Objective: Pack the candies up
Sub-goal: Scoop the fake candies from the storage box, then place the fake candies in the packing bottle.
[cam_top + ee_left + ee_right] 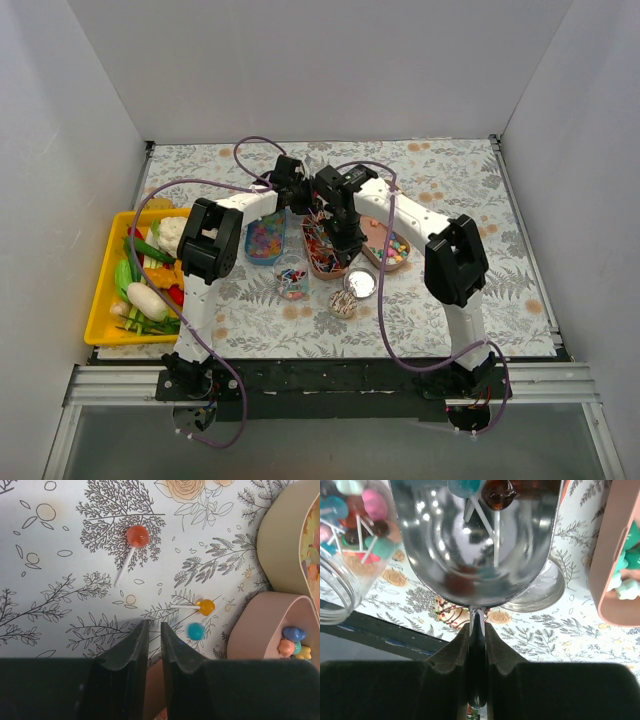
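The top edge cuts off the scoop [470,550] and its candies [497,492].

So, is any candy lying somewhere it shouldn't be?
Yes. A red lollipop, an orange lollipop and a teal lollipop lie loose on the tablecloth, outside the trays. Others are in the jar and in the scoop that the right gripper holds.

- A yellow tray [97,305] sits at the left edge of the table, near side.
- Toy vegetables [148,298] fill it: green, white, red and orange pieces piled together.
- A floral cloth [520,230] covers the tabletop.
- White walls [320,70] close in the left, far and right sides.
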You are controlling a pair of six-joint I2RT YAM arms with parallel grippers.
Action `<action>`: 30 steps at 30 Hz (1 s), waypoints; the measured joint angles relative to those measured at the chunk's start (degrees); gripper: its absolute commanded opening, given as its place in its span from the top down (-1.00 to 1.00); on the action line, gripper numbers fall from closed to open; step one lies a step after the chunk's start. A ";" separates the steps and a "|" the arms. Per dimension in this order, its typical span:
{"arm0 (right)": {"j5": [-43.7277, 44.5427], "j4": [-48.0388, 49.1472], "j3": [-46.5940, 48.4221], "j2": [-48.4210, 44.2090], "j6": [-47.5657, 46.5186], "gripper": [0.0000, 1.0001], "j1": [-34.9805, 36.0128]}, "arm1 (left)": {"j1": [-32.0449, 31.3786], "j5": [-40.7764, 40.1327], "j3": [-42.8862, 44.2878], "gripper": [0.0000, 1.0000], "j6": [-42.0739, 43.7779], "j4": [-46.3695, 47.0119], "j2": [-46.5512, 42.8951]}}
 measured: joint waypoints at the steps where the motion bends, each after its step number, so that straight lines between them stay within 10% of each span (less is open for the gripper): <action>1: 0.17 0.17 -1.01 -0.81 -0.07 0.97 0.26 | 0.00 -0.09 0.00 0.69 0.02 -0.04 -0.02; 20: 9.68 15.02 -21.75 -15.65 -1.01 0.97 7.23 | 0.00 -1.36 -1.44 0.65 0.11 -2.60 -5.16; 30: 11.47 14.47 -21.40 -20.94 0.02 0.97 11.39 | 0.02 -5.84 -1.42 0.25 1.11 -6.12 -7.48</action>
